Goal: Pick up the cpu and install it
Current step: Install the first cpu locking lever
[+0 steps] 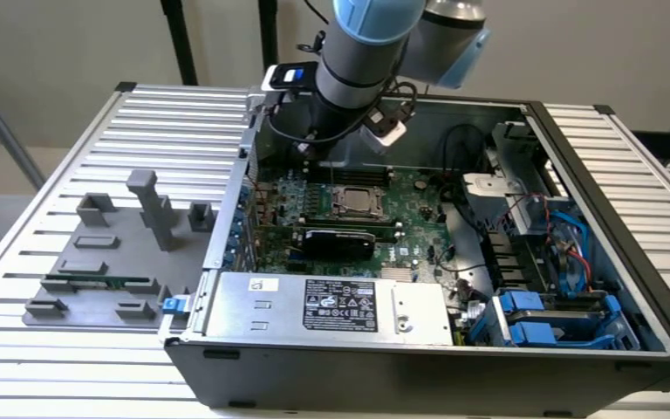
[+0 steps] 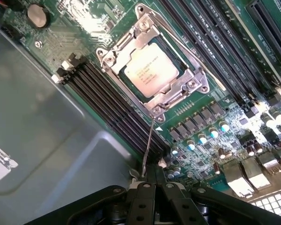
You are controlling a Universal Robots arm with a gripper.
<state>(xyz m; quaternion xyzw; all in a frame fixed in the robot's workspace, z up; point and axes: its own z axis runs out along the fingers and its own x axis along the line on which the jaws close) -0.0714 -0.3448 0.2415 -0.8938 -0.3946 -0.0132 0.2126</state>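
The cpu (image 2: 151, 74) is a silvery square chip that lies flat in the socket on the green motherboard, with the socket's metal frame (image 2: 196, 86) folded down around it. In the exterior view the cpu (image 1: 356, 202) sits in the middle of the board inside the open computer case. My gripper (image 2: 154, 182) hovers above the board a short way from the socket, shut, with nothing between its fingers. A thin metal rod (image 2: 149, 145) runs from the socket's corner to just in front of my fingertips. The arm's wrist (image 1: 352, 78) hangs over the case's back part.
Black memory slots (image 2: 110, 103) run beside the socket, next to the grey case wall (image 2: 37, 117). A power supply (image 1: 324, 305) fills the case's front. Blue drive bays (image 1: 544, 319) are at the exterior view's right. A grey fixture with a memory stick (image 1: 102, 284) lies at its left.
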